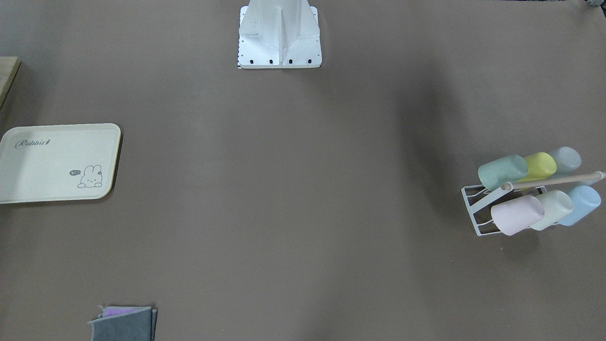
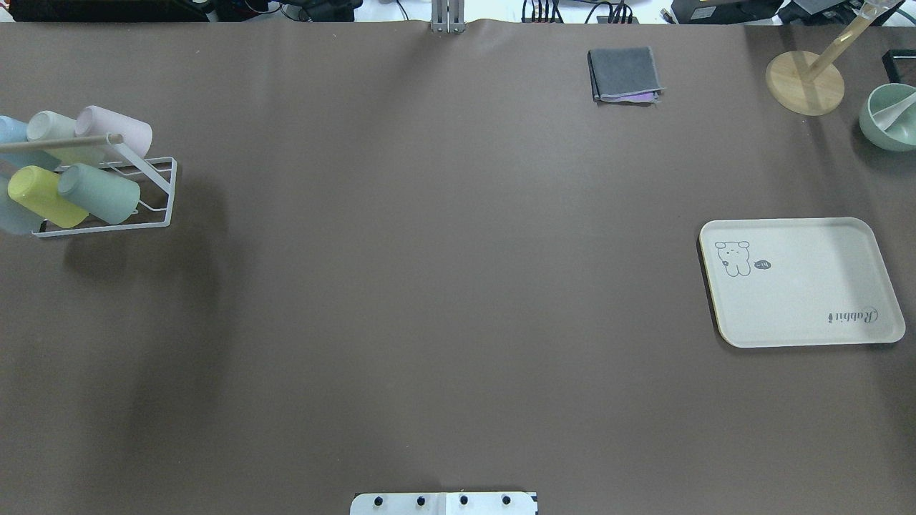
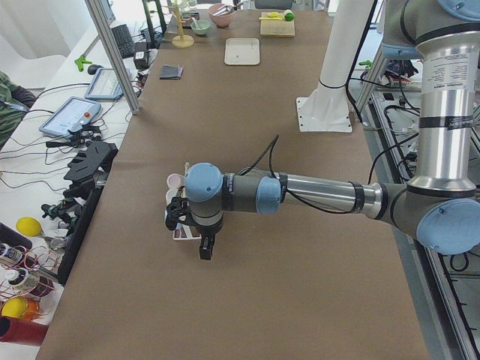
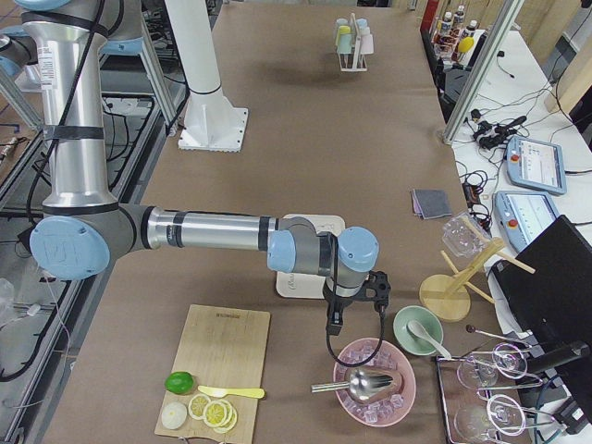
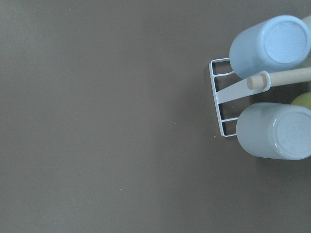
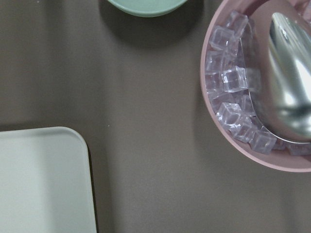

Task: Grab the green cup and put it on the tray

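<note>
Green cup (image 1: 502,171), a small mint matte plastic tumbler w/o handle, lies tilted on a white wire cup rack (image 2: 145,167) w/ a wooden rod, at the table end on the robot's left. It's in the row nearer the robot, at the end toward table centre, just beside a yellow plastic cup (image 1: 539,165). A pale pink plastic cup (image 1: 516,215) sits opposite in the far row. Cream rectangular tray (image 1: 57,163) w/ rounded corners, "Rabbit" script & bunny drawing lies flat on the robot's right side, well apart from the rack.

In the left side view the left gripper (image 3: 204,251) hangs pointing down just beside the rack, apart from the green cup; fingers spread or together, can't tell. In the right side view the right gripper (image 4: 332,324) hangs btwn the tray and a pink bowl of ice cubes (image 6: 291,162); again can't tell.
</note>
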`<control>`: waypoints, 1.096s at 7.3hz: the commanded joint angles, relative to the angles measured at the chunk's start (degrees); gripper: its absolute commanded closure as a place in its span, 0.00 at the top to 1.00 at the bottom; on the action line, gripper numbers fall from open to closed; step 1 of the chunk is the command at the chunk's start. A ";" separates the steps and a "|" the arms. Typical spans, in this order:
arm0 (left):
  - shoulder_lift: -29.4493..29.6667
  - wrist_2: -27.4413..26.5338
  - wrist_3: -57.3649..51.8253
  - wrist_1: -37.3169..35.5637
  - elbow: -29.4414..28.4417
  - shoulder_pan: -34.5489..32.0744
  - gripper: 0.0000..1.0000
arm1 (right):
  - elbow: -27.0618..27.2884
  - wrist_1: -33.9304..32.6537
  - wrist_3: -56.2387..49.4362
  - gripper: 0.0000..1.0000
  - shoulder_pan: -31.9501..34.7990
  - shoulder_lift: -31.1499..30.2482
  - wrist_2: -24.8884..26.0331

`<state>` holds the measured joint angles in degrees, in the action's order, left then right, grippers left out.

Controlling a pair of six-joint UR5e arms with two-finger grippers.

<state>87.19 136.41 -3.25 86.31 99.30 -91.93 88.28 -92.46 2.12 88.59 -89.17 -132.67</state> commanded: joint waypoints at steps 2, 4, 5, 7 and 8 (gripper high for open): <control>0.00 0.00 -0.09 0.09 -0.24 0.00 0.99 | -0.65 0.00 -0.18 1.00 0.00 0.05 0.31; 0.00 0.00 -0.01 0.09 -0.16 0.00 0.99 | -0.92 0.00 0.08 1.00 0.00 0.05 0.22; 0.18 0.00 -0.01 0.09 -0.24 0.09 0.99 | -0.83 0.00 -0.01 1.00 0.00 0.05 0.40; 0.27 0.09 -0.09 0.18 -0.15 0.18 0.99 | -1.44 0.00 -0.44 1.00 0.00 -0.30 0.49; 0.27 0.00 -0.09 0.18 -0.15 0.18 0.99 | -1.88 0.00 -0.36 1.00 0.00 -0.30 0.49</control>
<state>87.41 136.44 -3.31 86.45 99.14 -91.79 86.94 -92.46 1.82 88.59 -89.35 -132.21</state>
